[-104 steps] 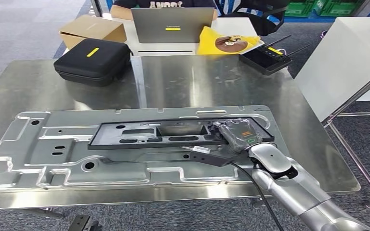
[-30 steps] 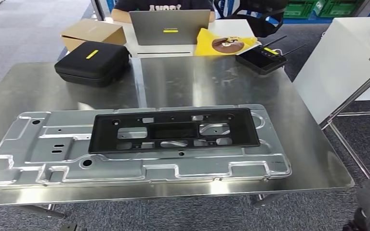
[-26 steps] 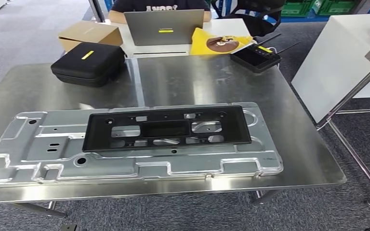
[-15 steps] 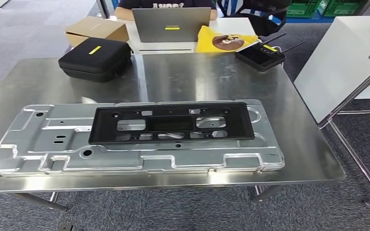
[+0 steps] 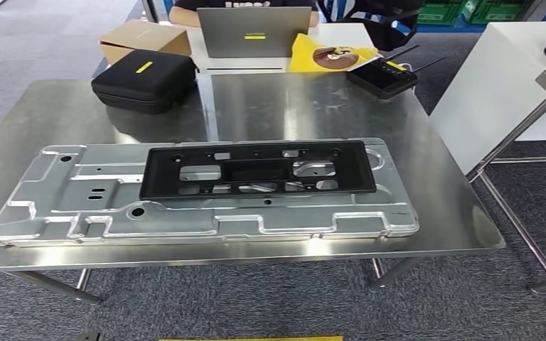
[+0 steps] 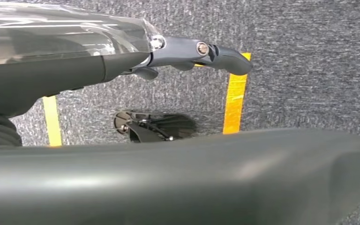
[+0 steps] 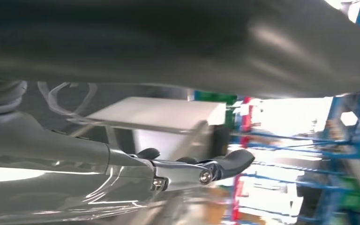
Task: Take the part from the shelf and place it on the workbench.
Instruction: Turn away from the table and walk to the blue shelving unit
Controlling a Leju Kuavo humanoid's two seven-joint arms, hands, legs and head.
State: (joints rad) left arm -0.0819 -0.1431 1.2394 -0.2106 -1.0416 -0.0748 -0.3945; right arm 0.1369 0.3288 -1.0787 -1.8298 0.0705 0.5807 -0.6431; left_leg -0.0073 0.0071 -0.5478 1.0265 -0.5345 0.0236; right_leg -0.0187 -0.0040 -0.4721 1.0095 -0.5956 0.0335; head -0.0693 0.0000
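Observation:
The black plastic part (image 5: 256, 170), a long frame with several cutouts, lies flat on the large stamped metal plate (image 5: 64, 206) on the steel workbench (image 5: 291, 106). No hand touches it. In the left wrist view my left hand (image 6: 187, 49) hangs over grey carpet with its fingers (image 6: 225, 56) stretched out and nothing in them. In the right wrist view my right hand (image 7: 192, 171) also has its fingers extended and holds nothing, with a white table and blue racks blurred behind it.
At the bench's far edge sit a black zip case (image 5: 144, 80), a cardboard box (image 5: 144, 39), a laptop (image 5: 254, 32) with a person behind it, a yellow bag (image 5: 330, 57) and a black controller (image 5: 382, 77). A white table (image 5: 498, 78) stands at right. Yellow tape (image 5: 249, 339) marks the floor.
My right hand, which held the part on the plate 3.5 s ago, has let go and left the head view. The part now lies flat. The camera has shifted.

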